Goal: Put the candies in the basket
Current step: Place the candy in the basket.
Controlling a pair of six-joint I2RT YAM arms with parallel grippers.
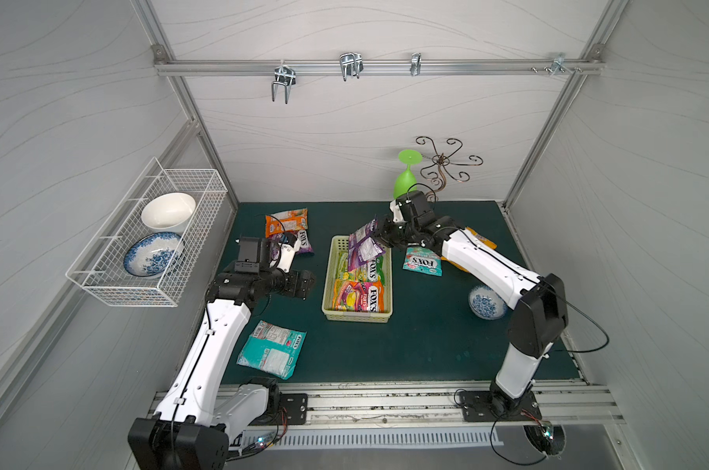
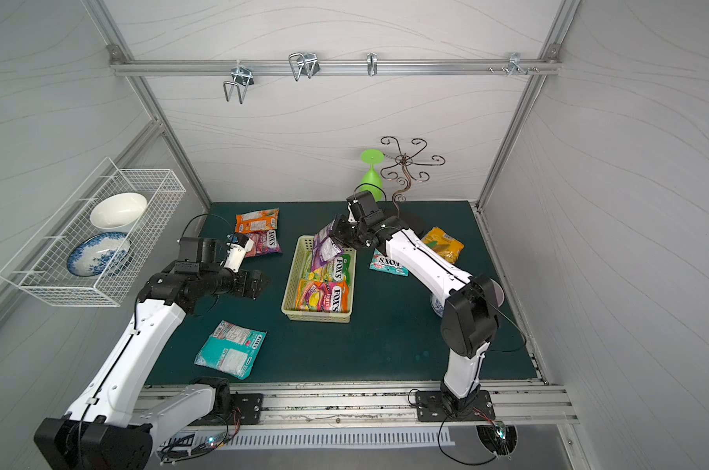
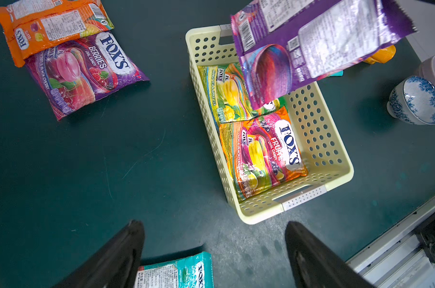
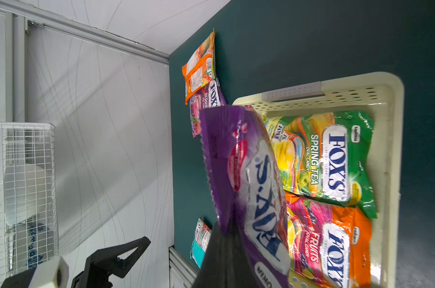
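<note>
My right gripper [image 1: 379, 236] is shut on one end of a purple candy packet [image 1: 363, 246], which hangs tilted over the far end of the pale yellow basket [image 1: 356, 316]. Inside lie a green packet [image 1: 367, 266] and an orange-pink packet [image 1: 358, 296]. My left gripper [image 1: 308, 280] hovers open and empty left of the basket, above the mat. On the mat lie an orange packet [image 1: 286, 221], a purple-pink packet [image 1: 304, 242], a teal packet [image 1: 272, 350] by the left arm, a smaller teal packet [image 1: 422, 262], and a yellow packet [image 2: 444, 244] partly behind the right arm.
A white wire basket [image 1: 149, 236] holding two bowls hangs on the left wall. A small blue-and-white bowl [image 1: 487, 301] sits under the right arm. A green glass [image 1: 405, 179] and a metal scroll stand [image 1: 442, 162] are at the back.
</note>
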